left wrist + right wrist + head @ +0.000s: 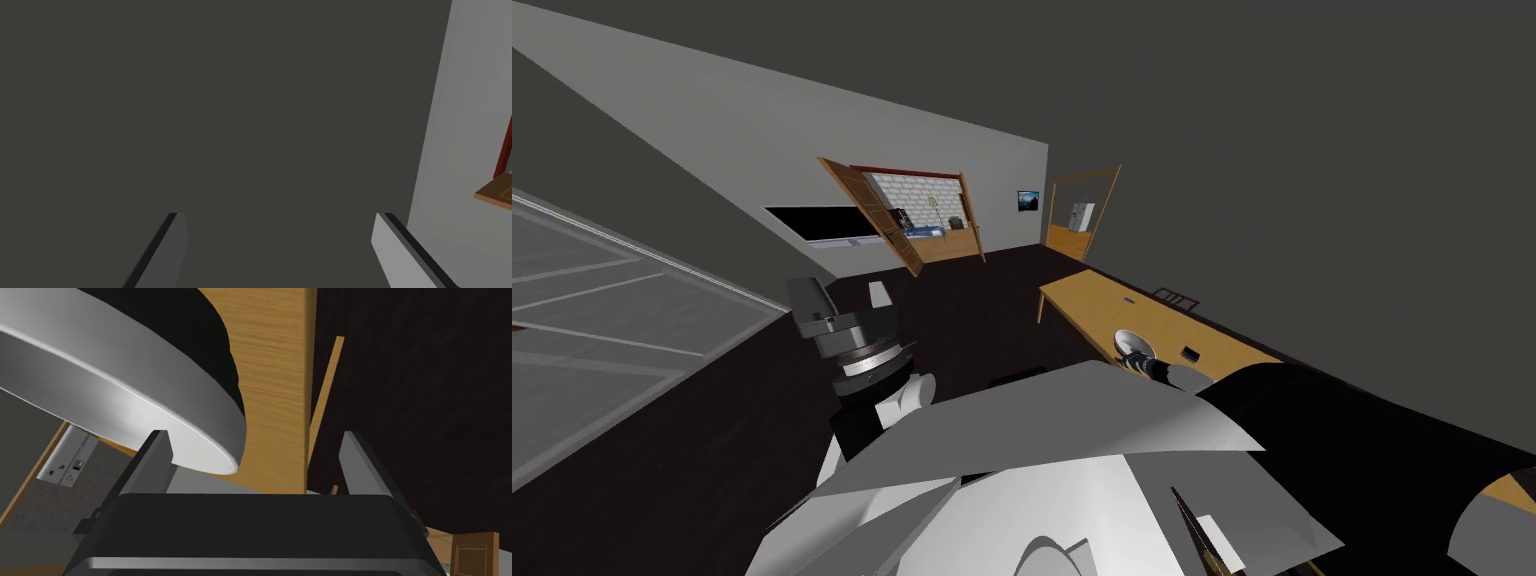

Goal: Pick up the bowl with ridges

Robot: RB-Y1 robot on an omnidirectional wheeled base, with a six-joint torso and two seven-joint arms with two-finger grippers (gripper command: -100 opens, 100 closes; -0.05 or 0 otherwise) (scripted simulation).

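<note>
A white, round bowl (1132, 341) sits on the wooden table (1097, 300) to my right. In the right wrist view its broad, smooth grey-white rim (125, 398) looms close, and the rim's edge reaches in beside one finger. My right gripper (255, 453) is open, with the rim's edge between its fingers and untouched by them; in the head view it (1142, 362) is right at the bowl's near side. My left gripper (842, 295) is raised on my left, open and holding nothing (280, 240).
A small dark object (1191, 353) lies on the table just beyond the bowl. A dark chair back (1175, 296) stands behind the table against the wall. A large black shape (1362, 420) covers the table's near end. Open wooden doors (877, 215) stand far across the dark floor.
</note>
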